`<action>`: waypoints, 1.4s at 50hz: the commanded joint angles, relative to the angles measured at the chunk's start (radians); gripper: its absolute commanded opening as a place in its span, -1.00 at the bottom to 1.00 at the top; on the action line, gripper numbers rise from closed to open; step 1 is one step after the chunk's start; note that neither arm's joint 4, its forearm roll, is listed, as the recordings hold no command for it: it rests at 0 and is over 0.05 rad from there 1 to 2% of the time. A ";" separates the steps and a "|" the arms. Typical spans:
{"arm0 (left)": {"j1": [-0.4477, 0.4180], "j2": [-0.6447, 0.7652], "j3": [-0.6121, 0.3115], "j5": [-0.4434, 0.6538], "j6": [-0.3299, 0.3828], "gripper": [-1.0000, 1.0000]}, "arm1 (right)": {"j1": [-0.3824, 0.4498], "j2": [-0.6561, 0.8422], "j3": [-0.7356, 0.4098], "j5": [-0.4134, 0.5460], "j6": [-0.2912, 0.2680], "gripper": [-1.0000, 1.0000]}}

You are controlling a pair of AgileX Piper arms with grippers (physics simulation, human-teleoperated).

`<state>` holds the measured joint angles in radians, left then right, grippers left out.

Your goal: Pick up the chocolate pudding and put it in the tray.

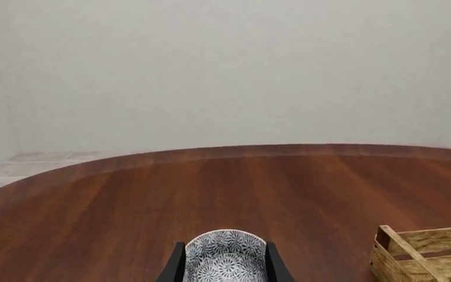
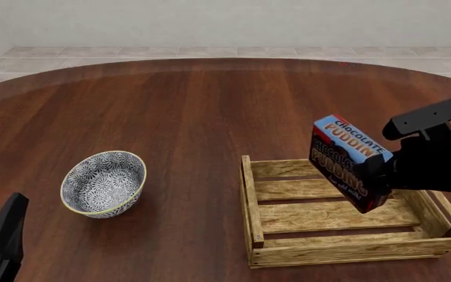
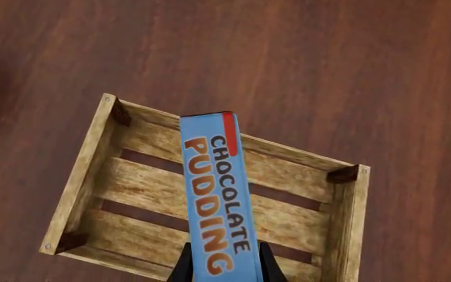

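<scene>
The wooden slat tray (image 2: 351,217) stands on the round wooden table (image 2: 194,117) at the near right, and the chocolate pudding carton (image 2: 349,161) hangs tilted in the air above the tray's right half, well apart from the blue-and-white patterned bowl (image 2: 104,183) at the near left. The right gripper (image 3: 224,261) is clenched on the carton's 2 broad faces at one end, while the left gripper (image 1: 225,267) waits low by the bowl with its fingers apart and nothing between them. I judge the carton light and fairly stiff but smooth, so a hold on the broad faces near one end suits it, with gentle pressure so the card does not dent.
</scene>
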<state>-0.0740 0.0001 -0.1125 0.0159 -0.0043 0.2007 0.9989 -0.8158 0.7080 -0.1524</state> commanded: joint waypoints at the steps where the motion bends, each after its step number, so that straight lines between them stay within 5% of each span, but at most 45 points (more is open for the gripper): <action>1: 0.000 0.000 0.003 -0.002 0.001 1.00 | 0.015 0.003 0.019 -0.016 0.030 -1.00; 36: -0.004 0.000 -0.005 0.003 0.005 1.00 | 0.053 -0.022 0.102 -0.044 0.074 -1.00; 70: -0.004 0.000 -0.001 0.002 0.009 1.00 | 0.095 0.036 0.220 -0.206 0.136 -1.00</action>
<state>-0.0779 0.0001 -0.1141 0.0173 0.0036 0.2847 1.0209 -0.6242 0.5435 -0.0514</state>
